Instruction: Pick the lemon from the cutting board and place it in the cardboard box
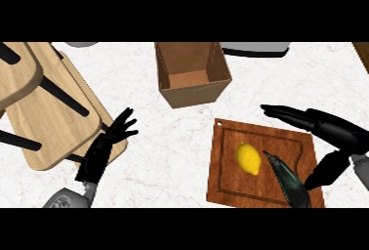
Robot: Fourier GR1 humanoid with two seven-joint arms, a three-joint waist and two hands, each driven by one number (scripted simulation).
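Head view, looking steeply down on the marble counter [166, 146]. Showing the lemon [249, 157] lying on the cutting board [238, 190], left of its middle, held by nothing. Hovering over the board's right side with the right hand [335, 129], fingers [288, 113] straight and close together, one dark tip ending just beside the lemon. Resting the left hand [101, 154] open at lower left, fingers fanned, over a pale wooden slab [51, 122]. Showing the cardboard box [189, 95] standing open beyond the board, near it but apart.

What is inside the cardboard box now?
Only the bare brown floor of the cardboard box shows; no object is seen in it. Its near wall covers the strip of floor just behind it. The lemon lies on the cutting board.
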